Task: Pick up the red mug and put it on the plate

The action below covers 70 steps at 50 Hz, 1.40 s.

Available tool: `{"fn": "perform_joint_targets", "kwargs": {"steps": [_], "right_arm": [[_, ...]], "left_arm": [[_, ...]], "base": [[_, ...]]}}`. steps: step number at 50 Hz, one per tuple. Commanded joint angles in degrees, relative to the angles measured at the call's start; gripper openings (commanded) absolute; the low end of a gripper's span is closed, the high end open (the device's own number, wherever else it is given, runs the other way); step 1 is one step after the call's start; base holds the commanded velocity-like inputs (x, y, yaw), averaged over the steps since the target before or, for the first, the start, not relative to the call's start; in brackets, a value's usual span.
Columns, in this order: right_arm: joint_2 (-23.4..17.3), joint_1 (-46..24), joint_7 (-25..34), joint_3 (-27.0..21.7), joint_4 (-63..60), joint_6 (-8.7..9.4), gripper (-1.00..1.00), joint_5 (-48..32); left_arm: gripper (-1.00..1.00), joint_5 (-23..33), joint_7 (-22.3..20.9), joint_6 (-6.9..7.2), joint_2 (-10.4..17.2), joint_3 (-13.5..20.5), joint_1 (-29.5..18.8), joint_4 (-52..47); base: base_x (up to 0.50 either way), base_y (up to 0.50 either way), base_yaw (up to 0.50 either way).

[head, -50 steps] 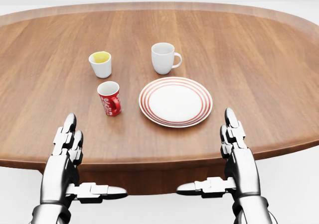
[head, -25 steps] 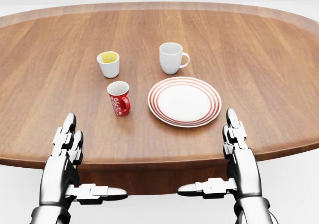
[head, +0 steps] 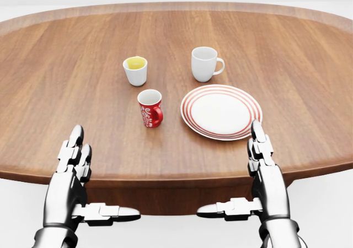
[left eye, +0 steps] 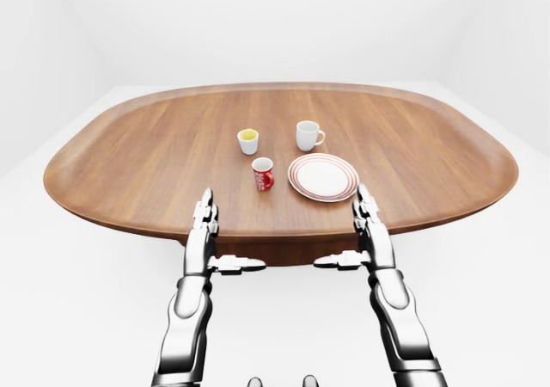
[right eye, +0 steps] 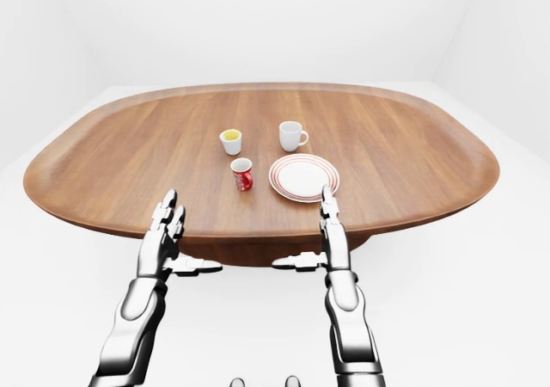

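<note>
Two white five-finger hands, the left hand [head: 71, 176] and the right hand [head: 265, 173], hover at the near edge of an oval wooden table [head: 55, 66], fingers extended, thumbs pointing inward, neither holding anything. In the head view, the red mug [head: 150, 108] stands upright just left of the red-ringed plate [head: 222, 112], apart from it, handle turned right. Toward the top, a white cup with yellow contents [head: 135, 70] stands left of a white mug [head: 205, 64].
</note>
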Motion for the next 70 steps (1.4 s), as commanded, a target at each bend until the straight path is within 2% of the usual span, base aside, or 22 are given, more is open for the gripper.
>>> {"fn": "perform_joint_targets", "kwargs": {"steps": [1,3,4,5,6,7,9,11,12,18,26,35,42,70], "right_arm": [[-0.1,0.7,-0.2,-0.3,-2.0,1.07,1.00,-0.1],[-0.2,0.3,-0.3,-0.9,-1.9,1.28,1.00,0.2],[-0.2,0.2,-0.4,-1.1,-2.2,1.58,1.00,0.4],[-0.4,0.0,-0.3,-1.2,-2.6,2.22,1.00,0.5],[-0.5,-0.5,-0.5,-1.3,-3.4,3.69,1.00,0.2],[-0.6,-0.2,-0.3,-1.2,-5.8,5.83,1.00,-0.1],[-0.6,0.3,-0.2,-1.3,-9.7,6.12,1.00,-0.3],[-0.7,0.0,0.3,-1.9,-12.0,6.12,1.00,0.3],[-0.8,-0.5,0.5,-2.2,-12.4,6.12,1.00,0.5],[-2.0,-4.4,0.7,-3.1,-15.2,6.12,1.00,-1.1],[-3.5,-9.9,1.8,-4.4,-14.8,6.12,1.00,-1.5],[-5.8,-16.7,3.2,-6.0,-11.2,6.12,1.00,0.0],[-6.8,-19.1,3.8,-5.7,-9.9,6.12,1.00,-1.0],[-7.4,-20.1,4.0,-6.3,-6.8,6.12,1.00,-0.4]], "left_arm": [[1.00,-0.3,-0.3,-1.42,0.0,0.2,-1.5,3.4],[1.00,0.0,-0.4,-1.48,0.1,-0.1,-1.6,2.9],[1.00,-0.2,-0.4,-1.04,0.1,0.0,-1.6,2.2],[1.00,-0.5,-0.5,0.40,0.2,0.2,-2.2,1.3],[1.00,-0.3,0.1,1.59,0.5,0.8,-3.4,1.1],[1.00,0.0,0.3,1.75,0.9,1.2,-4.5,1.1],[1.00,0.8,1.0,2.19,1.4,2.0,-6.0,2.1],[1.00,0.3,0.6,3.48,2.1,3.0,-7.8,2.8],[1.00,0.6,0.9,3.59,2.5,3.4,-8.8,3.0],[1.00,1.0,1.7,3.59,4.3,5.1,-13.9,1.8],[1.00,1.1,1.9,3.59,6.0,6.2,-18.6,1.7],[1.00,0.2,3.2,3.59,8.2,7.6,-24.5,10.2],[1.00,0.7,4.1,3.59,9.7,7.7,-27.5,15.4],[1.00,1.2,5.0,3.59,9.7,7.3,-28.4,17.7]], "base": [[0.00,0.00,0.00],[0.00,0.00,0.00],[0.00,0.00,0.00],[0.00,0.00,0.00],[0.00,0.00,0.00],[0.00,0.00,0.00],[0.00,0.00,0.00],[0.00,0.00,0.00],[0.00,0.00,0.00],[0.00,0.00,0.00],[0.00,0.00,0.00],[0.00,0.00,0.00],[0.00,0.00,0.00],[0.00,0.00,0.00]]}}
